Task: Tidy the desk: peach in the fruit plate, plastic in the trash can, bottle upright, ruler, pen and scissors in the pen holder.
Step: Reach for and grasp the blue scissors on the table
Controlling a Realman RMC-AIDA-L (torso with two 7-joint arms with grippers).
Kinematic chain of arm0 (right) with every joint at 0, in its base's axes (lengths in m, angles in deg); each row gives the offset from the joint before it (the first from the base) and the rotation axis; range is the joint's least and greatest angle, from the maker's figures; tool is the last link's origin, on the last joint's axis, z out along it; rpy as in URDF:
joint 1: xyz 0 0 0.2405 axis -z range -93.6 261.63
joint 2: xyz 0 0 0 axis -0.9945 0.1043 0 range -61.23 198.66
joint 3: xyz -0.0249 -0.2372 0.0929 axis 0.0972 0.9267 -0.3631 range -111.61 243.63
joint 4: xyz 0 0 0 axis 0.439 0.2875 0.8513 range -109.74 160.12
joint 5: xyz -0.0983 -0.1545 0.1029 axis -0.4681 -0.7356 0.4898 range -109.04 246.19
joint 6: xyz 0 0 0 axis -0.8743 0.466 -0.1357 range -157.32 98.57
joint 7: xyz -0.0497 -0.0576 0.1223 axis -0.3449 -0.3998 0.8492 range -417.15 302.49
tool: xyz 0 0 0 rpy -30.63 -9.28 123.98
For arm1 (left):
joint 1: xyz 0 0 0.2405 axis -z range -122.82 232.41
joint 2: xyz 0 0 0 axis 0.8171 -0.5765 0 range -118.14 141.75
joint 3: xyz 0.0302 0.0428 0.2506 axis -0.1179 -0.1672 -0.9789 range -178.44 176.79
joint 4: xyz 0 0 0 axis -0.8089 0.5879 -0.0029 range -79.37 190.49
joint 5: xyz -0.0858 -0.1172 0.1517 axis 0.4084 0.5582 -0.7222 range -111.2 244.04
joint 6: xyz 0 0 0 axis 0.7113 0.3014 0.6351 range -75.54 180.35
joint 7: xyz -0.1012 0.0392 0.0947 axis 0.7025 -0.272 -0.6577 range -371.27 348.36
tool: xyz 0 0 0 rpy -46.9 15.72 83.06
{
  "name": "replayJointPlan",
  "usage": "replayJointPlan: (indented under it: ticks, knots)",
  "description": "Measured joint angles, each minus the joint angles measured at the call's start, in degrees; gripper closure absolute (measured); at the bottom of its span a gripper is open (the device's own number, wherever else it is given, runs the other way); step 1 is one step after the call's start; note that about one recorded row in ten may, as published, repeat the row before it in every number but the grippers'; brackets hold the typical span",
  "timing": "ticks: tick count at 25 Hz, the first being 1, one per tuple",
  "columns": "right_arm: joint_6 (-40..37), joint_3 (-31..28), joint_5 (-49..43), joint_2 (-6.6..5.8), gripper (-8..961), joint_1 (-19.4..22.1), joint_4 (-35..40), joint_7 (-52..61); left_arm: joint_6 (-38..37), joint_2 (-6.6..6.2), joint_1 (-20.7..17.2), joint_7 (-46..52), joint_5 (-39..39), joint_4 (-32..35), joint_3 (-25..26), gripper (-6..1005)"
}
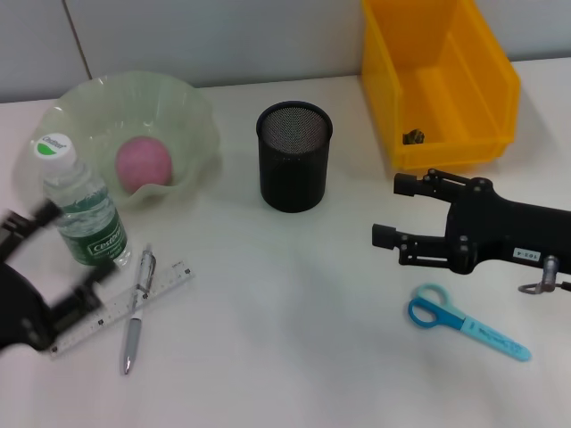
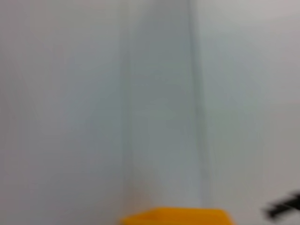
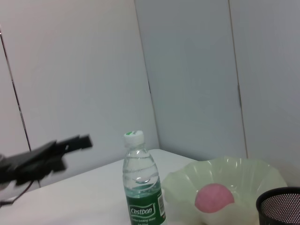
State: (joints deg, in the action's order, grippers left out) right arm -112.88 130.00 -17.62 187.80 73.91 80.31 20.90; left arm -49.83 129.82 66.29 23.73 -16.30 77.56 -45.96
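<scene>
The right hand (image 1: 385, 209) hovers over the bench (image 1: 294, 348) to the right of the pen holder (image 1: 294, 157), its fingers (image 1: 406, 185) spread wide apart and holding nothing. The scissors (image 1: 466, 322) lie flat on the bench just on the near side of that hand, farther from the pen holder. Beyond the hand stands the trash can (image 1: 437, 80), with a small dark scrap (image 1: 413, 136) on its floor. The pen holder itself shows nothing inside.

The left hand (image 1: 58, 267) is at the near left, well apart from the pen holder, blurred, its fingers parted and gripping nothing. The bottle (image 1: 83, 201) stands upright just beyond it, to the left of the pen holder. The ruler (image 1: 125, 308) and the pen (image 1: 136, 310) lie crossed on the bench beside the bottle's base. Left of the pen holder, the fruit plate (image 1: 192, 111) holds the peach (image 1: 143, 164).
</scene>
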Motion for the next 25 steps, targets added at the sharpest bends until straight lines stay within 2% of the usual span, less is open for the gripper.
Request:
replayJointPlan:
  ticks: [6,9,10,11,13,14,15,16,19,20,21,25]
  knots:
    - [-0.3,-1.1,-3.4,-0.23,120,-0.1,4.8,8.3,-0.1,-0.03,1.2,2.4,-6.6,1.2,-2.4,185]
    - [-1.5,-3.7,-10.8,-0.24,121,-0.4,12.5,20.2,0.1,-0.05,2.1,4.3,-9.9,1.7,-2.5,184]
    - [-2.5,-5.0,-15.9,-0.31,121,-0.9,17.5,29.8,0.5,-0.03,2.7,5.1,-11.5,1.8,-2.5,184]
    - [-2.5,-5.0,-15.9,-0.31,121,-0.9,17.5,29.8,0.5,-0.03,2.7,5.1,-11.5,1.8,-2.5,184]
    - [-4.0,-6.1,-22.1,-0.68,121,-2.1,23.0,41.2,1.3,-0.02,3.3,5.8,-12.6,1.8,-2.6,184]
    - [-4.7,-6.6,-25.4,-0.98,121,-3.0,25.4,46.9,1.4,-0.01,3.5,6.1,-12.9,1.8,-2.6,184]
    - [-7.7,-7.4,-34.7,-1.73,121,-5.9,30.6,60.1,1.8,0.00,4.0,6.6,-13.6,1.8,-2.6,184]
    - [-7.7,-7.4,-34.7,-1.73,121,-5.9,30.6,60.1,1.9,0.01,4.2,6.9,-13.9,1.8,-2.6,184]
    - [-15.2,-7.8,-48.2,-2.66,121,-11.3,36.0,74.4,2.8,0.13,4.4,7.4,-14.1,1.8,-2.7,184]
    - [-20.4,-8.0,-53.7,-2.76,121,-14.6,37.5,77.8,3.1,0.16,4.5,7.5,-14.1,1.8,-2.7,184]
    - [-20.4,-8.0,-53.7,-2.76,121,-14.6,37.5,77.8,3.5,0.17,4.5,7.6,-14.2,1.8,-2.7,184]
    - [-29.7,-7.6,-63.5,-2.39,122,-21.0,38.2,77.2,3.9,0.19,4.6,7.6,-14.2,1.7,-2.7,185]
